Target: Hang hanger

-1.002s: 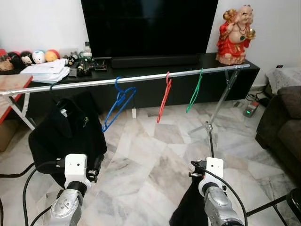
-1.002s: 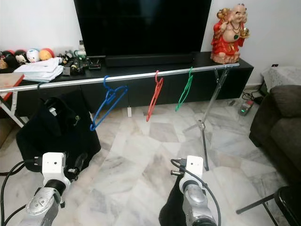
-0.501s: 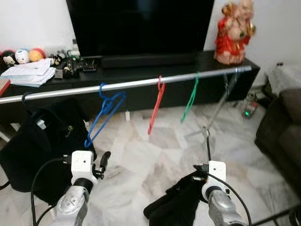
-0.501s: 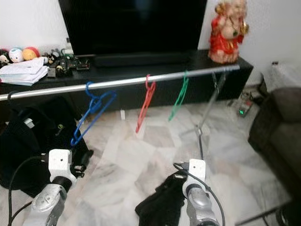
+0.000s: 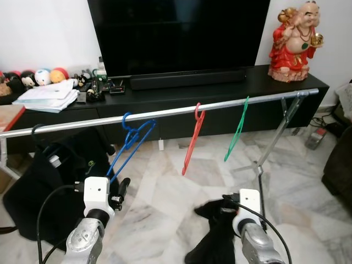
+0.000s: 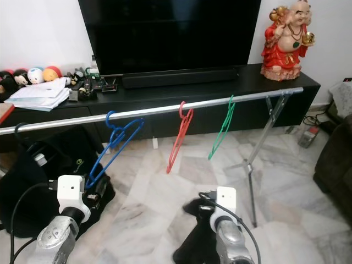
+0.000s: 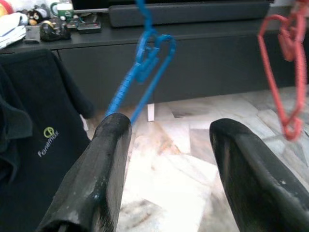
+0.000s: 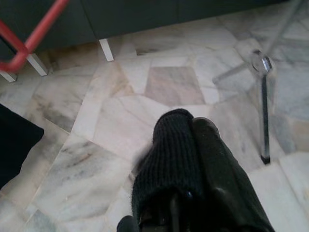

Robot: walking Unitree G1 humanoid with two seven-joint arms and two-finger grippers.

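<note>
A long silver rail (image 5: 165,111) runs across the room in front of the black TV cabinet (image 5: 181,91), and everything here is placed relative to this rail. At its left end hangs a black garment (image 5: 52,176) with a small green logo, on a black hook. Next along the rail hangs a blue hanger (image 5: 131,144), thin plastic, tilted, with its hook over the rail. Just below and in front of it is the left gripper (image 7: 166,159); its two black fingers (image 7: 94,179) stand well apart with nothing between them. Further right hangs a red hanger (image 5: 192,137), seen nearly edge-on, then a green hanger (image 5: 236,129), also edge-on. Between the blue and the red one there is a free piece of rail, and the same between red and green. Below the rail, under the red and green hangers, the right gripper (image 8: 193,159) is closed on a dark knitted cloth (image 5: 212,242) that hangs down toward the marble floor (image 5: 165,198). At the right end a slanted stand leg (image 5: 272,140) carries the rail
</note>
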